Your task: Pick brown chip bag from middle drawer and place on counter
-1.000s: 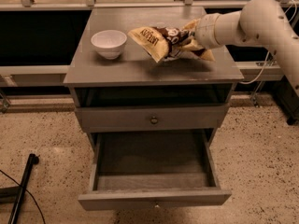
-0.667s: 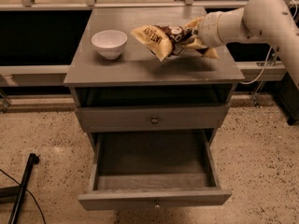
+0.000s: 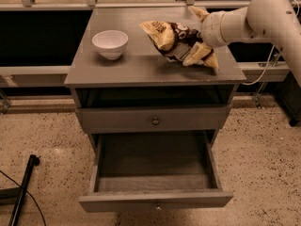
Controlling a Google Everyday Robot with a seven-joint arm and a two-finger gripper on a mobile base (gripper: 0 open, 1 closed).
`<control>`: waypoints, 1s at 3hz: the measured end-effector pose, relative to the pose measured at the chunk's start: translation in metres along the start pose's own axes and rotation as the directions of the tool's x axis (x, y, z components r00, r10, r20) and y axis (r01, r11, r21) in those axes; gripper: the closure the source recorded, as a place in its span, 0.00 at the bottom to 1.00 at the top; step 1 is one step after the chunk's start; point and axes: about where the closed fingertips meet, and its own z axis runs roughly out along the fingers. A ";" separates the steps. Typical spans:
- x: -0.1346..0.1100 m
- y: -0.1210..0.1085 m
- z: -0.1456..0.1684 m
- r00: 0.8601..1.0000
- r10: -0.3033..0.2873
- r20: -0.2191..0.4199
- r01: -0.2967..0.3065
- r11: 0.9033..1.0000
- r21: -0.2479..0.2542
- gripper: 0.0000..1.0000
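Note:
The brown chip bag is at the right middle of the counter, tilted, its lower end at or just above the surface. My gripper reaches in from the right on the white arm and is open at the bag's right end; the bag hides much of the fingers. The middle drawer is pulled out at the bottom of the cabinet, and its grey tray floor is bare.
A small white bowl stands on the left of the counter. A shut drawer front with a round metal knob sits above the open drawer. A black pole lies on the speckled floor at the left. A rail runs behind the cabinet.
The bag has shifted slightly right and lower toward the counter, and my gripper has opened. The bowl and the drawers have not moved.

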 end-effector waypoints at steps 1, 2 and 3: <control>0.006 -0.004 -0.013 1.000 0.008 -0.022 -0.009 1.000 -0.004 0.00; 0.016 -0.004 -0.051 0.997 0.035 -0.067 -0.037 0.999 -0.022 0.00; 0.036 0.004 -0.101 0.982 0.130 -0.138 -0.131 0.991 0.002 0.00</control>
